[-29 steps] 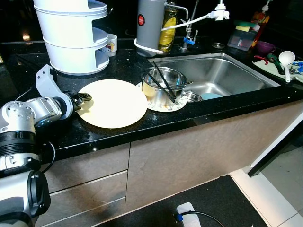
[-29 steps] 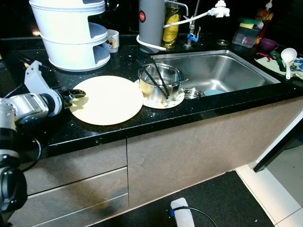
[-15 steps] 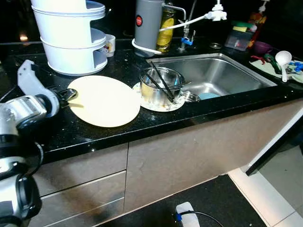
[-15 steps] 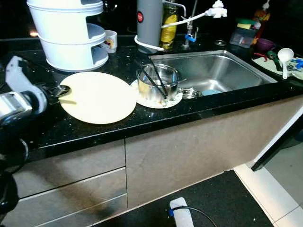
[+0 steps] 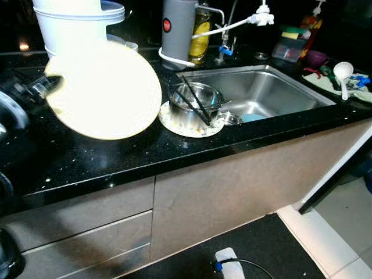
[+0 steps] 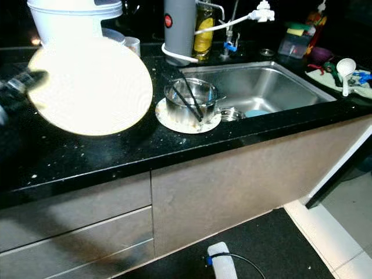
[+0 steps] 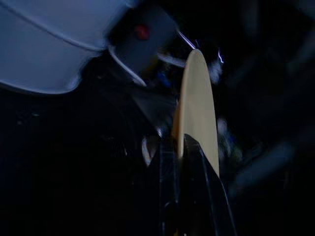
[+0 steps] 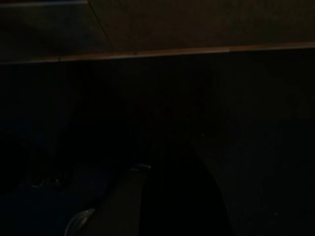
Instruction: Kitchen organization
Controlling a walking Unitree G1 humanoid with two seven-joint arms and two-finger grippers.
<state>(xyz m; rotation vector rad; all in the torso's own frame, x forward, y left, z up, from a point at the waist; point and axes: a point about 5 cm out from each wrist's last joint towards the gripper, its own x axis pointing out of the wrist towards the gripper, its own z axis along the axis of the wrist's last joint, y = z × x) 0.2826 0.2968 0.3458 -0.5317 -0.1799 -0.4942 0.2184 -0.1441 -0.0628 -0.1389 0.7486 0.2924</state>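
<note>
Lifted off the tabletop since half a second ago, the round cream plate (image 5: 104, 90) now hangs tilted up in the air, its face toward the camera, in front of the white tiered rack (image 5: 72, 17). The left gripper (image 7: 179, 147) has its jaws clenched on the plate's rim, one black finger on each side of the thin edge. To the plate's right, a steel pot (image 5: 195, 104) holding black chopsticks (image 5: 195, 100) sits on a small patterned plate (image 5: 174, 123) at the edge of the steel sink (image 5: 273, 87). Behind it stand a grey cylinder (image 5: 177, 26) and a yellow bottle (image 5: 200, 32). The right wrist view is too dark to tell its jaws' state.
</note>
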